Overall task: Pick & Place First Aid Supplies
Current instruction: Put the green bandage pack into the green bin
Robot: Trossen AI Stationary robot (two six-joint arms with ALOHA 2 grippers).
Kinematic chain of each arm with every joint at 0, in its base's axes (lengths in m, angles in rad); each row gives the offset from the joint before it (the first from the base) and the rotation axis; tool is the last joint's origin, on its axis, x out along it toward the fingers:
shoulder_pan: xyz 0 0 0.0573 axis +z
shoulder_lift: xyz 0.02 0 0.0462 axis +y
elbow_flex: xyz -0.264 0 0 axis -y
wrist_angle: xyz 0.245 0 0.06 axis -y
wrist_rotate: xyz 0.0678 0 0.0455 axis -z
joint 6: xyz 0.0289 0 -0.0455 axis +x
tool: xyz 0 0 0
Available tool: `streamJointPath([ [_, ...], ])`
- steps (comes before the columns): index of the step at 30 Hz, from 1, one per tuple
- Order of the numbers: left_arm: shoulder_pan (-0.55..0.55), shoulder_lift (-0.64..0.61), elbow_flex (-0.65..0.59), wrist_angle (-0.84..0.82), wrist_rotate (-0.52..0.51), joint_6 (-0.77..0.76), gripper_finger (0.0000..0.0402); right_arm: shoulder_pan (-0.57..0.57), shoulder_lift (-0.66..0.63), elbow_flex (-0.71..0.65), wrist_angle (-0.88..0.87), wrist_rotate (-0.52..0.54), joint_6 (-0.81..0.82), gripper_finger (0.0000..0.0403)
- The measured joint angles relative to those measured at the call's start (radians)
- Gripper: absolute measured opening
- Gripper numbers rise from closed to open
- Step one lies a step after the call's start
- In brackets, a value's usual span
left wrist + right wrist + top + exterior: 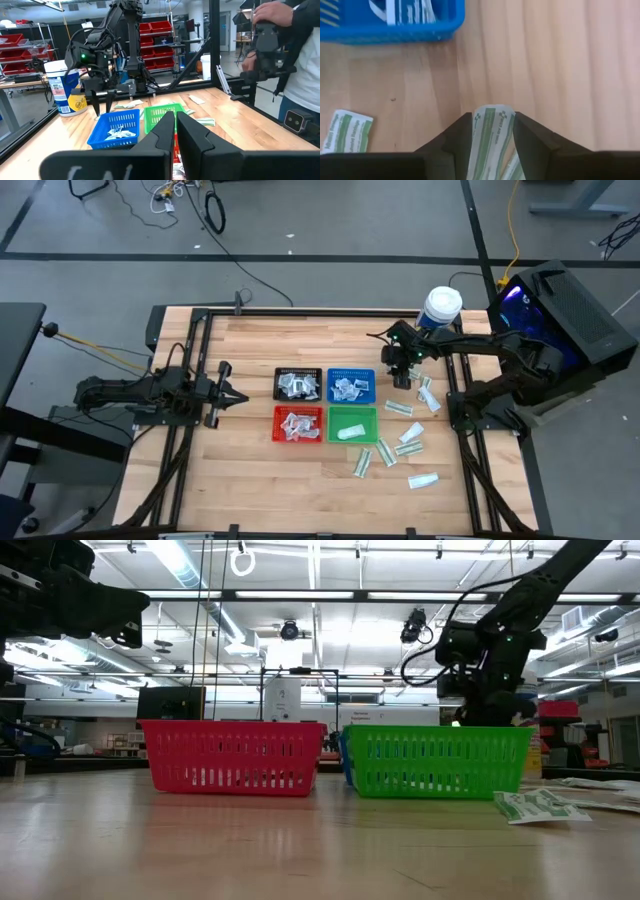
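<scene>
My right gripper [401,379] hangs over the table just right of the blue tray [351,385], part open over a narrow white-and-green packet [490,137]. In the left wrist view it [102,106] stands above that tray's far corner. The black tray [298,384], the blue tray and the red tray [298,424] hold squarish white packets, and the green tray [352,423] holds a white-and-green one. Several more white-and-green packets [408,448] lie flat on the wood to the right. My left gripper [232,395] waits shut at the table's left, pointing level. My right gripper has the white-and-green packet beneath its two parted fingers, which come from above, slanting down. The packet lies along the fingers, and its far end [492,114] reaches just past their tips. It lies on the wood below.
A big white jar with a blue-and-yellow label [440,308] stands at the far right, behind my right arm. One packet [346,132] lies on the wood below the gripper, near the blue tray [395,27]. A person [285,45] stands beyond the table's edge.
</scene>
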State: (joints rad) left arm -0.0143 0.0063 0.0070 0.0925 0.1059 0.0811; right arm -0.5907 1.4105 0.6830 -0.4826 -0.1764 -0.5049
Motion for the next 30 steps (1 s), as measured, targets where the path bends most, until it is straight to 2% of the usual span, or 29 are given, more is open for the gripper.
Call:
streamJointPath([
  [17,0.000,0.000,0.000,0.000,0.000,0.000,0.0025,0.000,-0.200,0.001,0.044,0.000,0.079,0.0142],
  [26,0.000,0.000,0.000,0.000,0.000,0.000,0.0025,0.000,-0.212,0.001,0.044,0.001,0.084,0.0142],
  [30,0.000,0.000,0.000,0.000,0.000,0.000,0.0025,0.000,-0.212,0.001,0.048,0.036,0.191,0.0142],
])
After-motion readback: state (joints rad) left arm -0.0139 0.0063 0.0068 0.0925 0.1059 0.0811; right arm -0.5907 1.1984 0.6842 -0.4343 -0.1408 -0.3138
